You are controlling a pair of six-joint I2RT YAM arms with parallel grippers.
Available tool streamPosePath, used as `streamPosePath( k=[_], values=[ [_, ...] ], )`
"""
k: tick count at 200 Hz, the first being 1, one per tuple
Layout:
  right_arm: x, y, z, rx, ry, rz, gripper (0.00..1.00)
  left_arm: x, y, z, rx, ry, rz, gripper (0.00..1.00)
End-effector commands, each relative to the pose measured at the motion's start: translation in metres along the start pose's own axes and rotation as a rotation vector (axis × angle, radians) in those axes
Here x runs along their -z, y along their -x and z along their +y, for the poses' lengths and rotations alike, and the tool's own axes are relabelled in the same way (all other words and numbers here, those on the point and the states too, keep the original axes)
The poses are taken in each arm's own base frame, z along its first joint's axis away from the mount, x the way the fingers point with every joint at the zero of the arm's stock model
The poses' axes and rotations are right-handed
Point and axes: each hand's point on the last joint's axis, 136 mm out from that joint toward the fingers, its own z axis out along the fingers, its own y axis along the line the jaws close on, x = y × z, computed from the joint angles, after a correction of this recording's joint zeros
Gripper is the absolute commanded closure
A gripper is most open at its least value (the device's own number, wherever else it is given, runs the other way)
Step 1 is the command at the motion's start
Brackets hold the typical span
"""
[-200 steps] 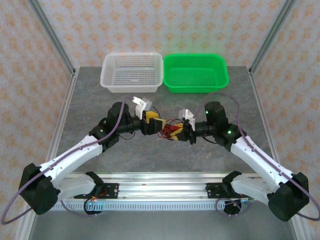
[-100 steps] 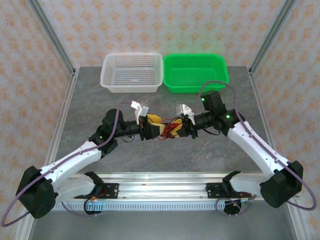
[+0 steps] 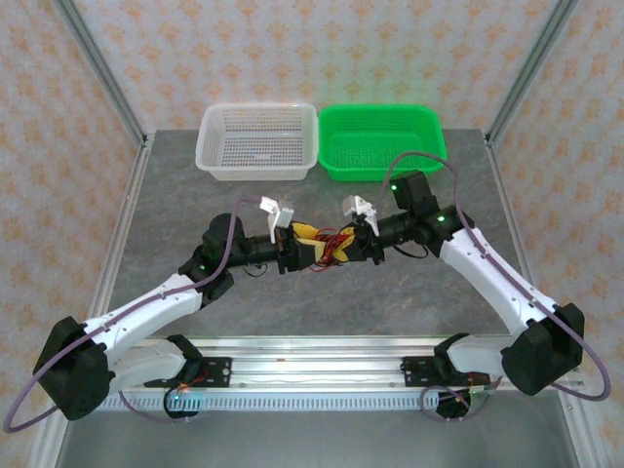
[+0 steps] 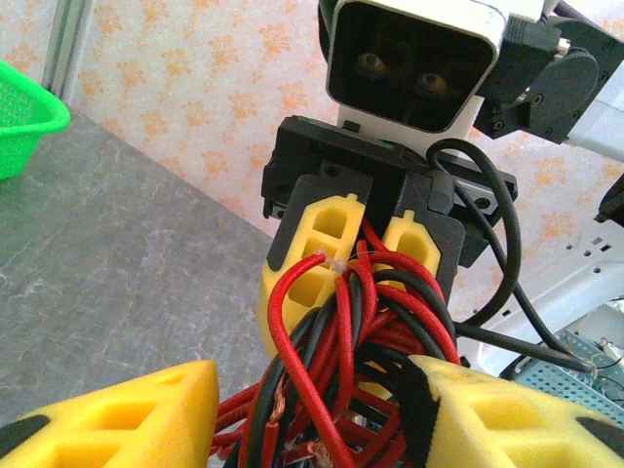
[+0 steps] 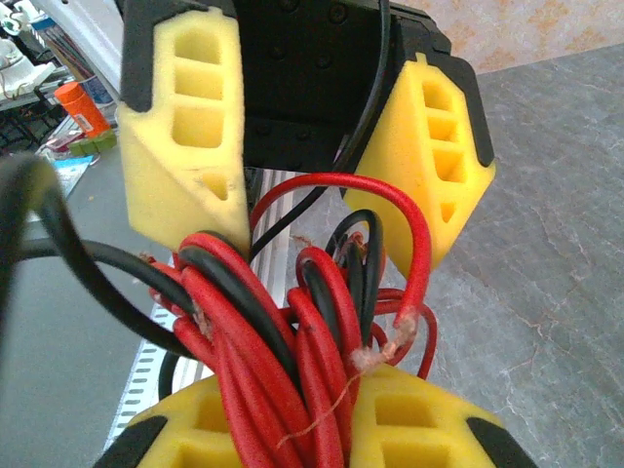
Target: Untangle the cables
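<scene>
Cables [image 5: 292, 322], thin glossy red and black wires with frayed copper ends, bunch over the grey marbled table [image 3: 175, 195]; right gripper [image 5: 322, 414] pinches them between hollow-celled yellow foam pads [image 5: 419, 429], left gripper [image 4: 312, 409] half open.

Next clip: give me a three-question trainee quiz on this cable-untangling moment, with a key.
1. True or false: the right gripper is shut on the cables.
2. The cables are: A) red and black, B) blue and white, C) all green.
3. Fill in: the white basket stands ___ of the green basket.
Key: 1 true; 2 A; 3 left.
</scene>
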Motion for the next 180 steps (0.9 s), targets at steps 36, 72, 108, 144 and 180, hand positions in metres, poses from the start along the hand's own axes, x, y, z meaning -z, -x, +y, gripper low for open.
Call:
streamPosePath(
  k=[36,72,108,144,180],
  values=[
    [0.01,0.03,-0.006,0.099,-0.045,-0.051,1.0,0.006,0.006,-0.039,-0.089,-0.111,0.002,0.42],
    [0.012,0.038,0.002,0.115,-0.004,-0.08,1.0,0.0,0.001,-0.034,-0.076,-0.119,0.017,0.47],
    [0.014,0.047,0.013,0.138,0.055,-0.111,1.0,-0.004,0.001,-0.016,-0.094,-0.026,0.027,0.42],
    [0.017,0.049,0.024,0.147,0.097,-0.111,1.0,0.013,0.015,-0.007,-0.19,0.128,-0.006,0.28],
    [0.022,0.046,0.027,0.141,0.119,-0.079,1.0,0.024,0.025,-0.01,-0.243,0.151,-0.035,0.45]
  ],
)
